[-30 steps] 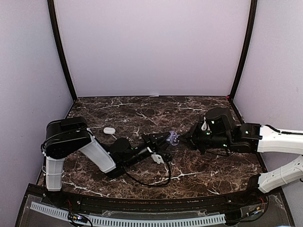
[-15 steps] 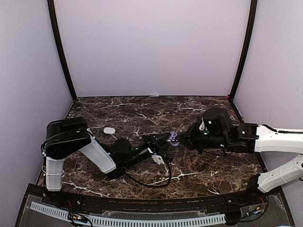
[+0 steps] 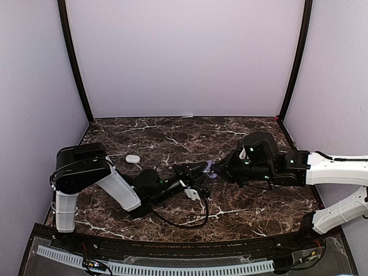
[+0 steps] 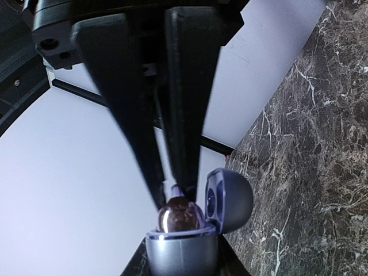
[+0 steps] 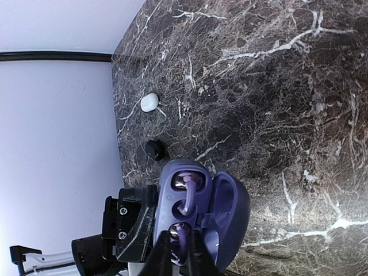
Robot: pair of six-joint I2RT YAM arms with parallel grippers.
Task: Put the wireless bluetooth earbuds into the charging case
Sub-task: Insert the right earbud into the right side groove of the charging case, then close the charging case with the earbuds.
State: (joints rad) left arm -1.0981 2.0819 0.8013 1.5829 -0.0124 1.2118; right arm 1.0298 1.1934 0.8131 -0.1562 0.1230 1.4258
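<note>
From above, the left gripper [image 3: 202, 171] clamps the open purple charging case [image 3: 210, 170] over the middle of the marble table [image 3: 172, 132]. The right gripper [image 3: 222, 171] noses in from the right, and a small white piece [image 3: 133, 158] lies well apart to the left. The left wrist view shows its fingers drawn narrow onto the case body, with the lid [image 4: 230, 198] swung open and a glossy bud in the mouth. In the right wrist view the right gripper's tips stand almost together, at a purple earbud [image 5: 178, 241] in the well nearest them. A second purple earbud [image 5: 185, 184] sits in the other well, and a small black piece [image 5: 154, 149] rests on the table beyond. The bud looks light, hard and slick, so it is likely to squirt out of a pinch. It is best taken across its narrow part and pressed in gently. The case should be held by its body, never by the hinged lid.
</note>
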